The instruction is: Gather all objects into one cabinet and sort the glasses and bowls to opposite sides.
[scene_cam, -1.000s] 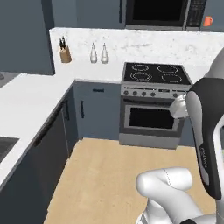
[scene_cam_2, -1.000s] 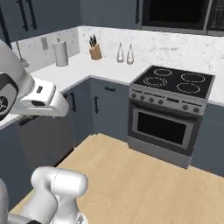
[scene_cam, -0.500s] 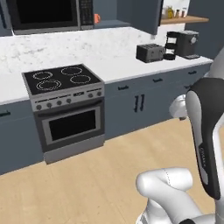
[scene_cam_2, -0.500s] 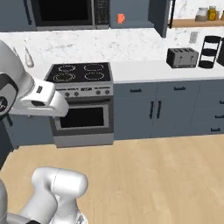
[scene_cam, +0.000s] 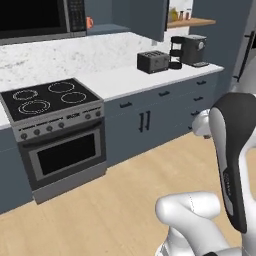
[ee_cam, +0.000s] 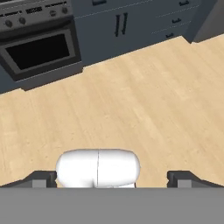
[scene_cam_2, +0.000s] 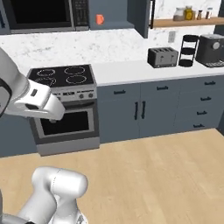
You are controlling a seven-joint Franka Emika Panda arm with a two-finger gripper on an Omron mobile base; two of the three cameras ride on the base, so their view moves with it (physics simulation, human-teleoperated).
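The base has swung rightward past the black-topped steel stove [scene_cam: 52, 107], so the tool [ee_cam: 112, 178], jaws wide and empty above the pale wood floor [ee_cam: 131, 100], now faces the white bench [scene_cam_2: 144, 70], and the small orange cup [scene_cam_2: 100, 19] sits high and far ahead.

Both base views look forward and down from behind the arm across open wood floor [scene_cam: 125, 200] at a run of kitchen units some way off. The left one sees the stove [scene_cam: 50, 100] at a slant, off to its left; the right one sits further right and takes in more of the worktop [scene_cam_2: 144, 70]. They share stove, worktop, toaster [scene_cam_2: 162, 57] and coffee machine [scene_cam: 189, 50]. The hand view points steeply down at the floor, its top edge catching the oven door [ee_cam: 39, 50] and lower cabinets [ee_cam: 127, 26].
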